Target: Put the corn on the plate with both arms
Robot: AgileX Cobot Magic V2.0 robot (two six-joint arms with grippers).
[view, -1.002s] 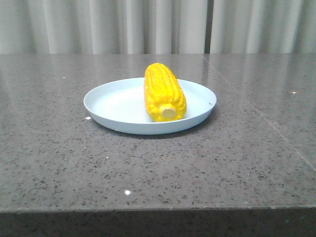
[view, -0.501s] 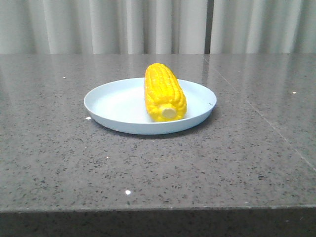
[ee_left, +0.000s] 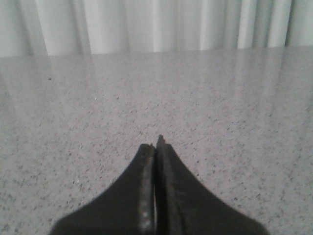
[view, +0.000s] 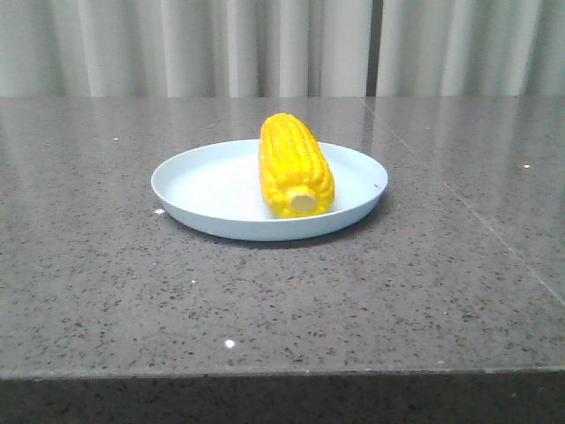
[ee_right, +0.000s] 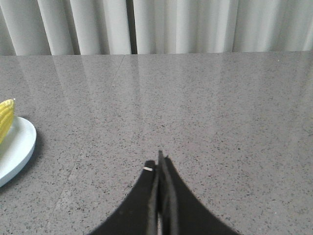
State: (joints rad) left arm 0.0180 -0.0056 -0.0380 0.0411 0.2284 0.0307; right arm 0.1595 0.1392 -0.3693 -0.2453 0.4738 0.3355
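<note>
The yellow corn (view: 295,164) lies on the pale blue plate (view: 203,190) in the middle of the table, its pale stub end toward the camera. Neither arm shows in the front view. In the left wrist view my left gripper (ee_left: 156,144) is shut and empty over bare table. In the right wrist view my right gripper (ee_right: 159,164) is shut and empty, well away from the plate (ee_right: 19,144). Only the plate's edge and a bit of the corn (ee_right: 5,117) show at that view's side.
The grey speckled stone table (view: 424,291) has a seam line running toward the front right. Pale curtains (view: 282,44) hang behind the table's far edge.
</note>
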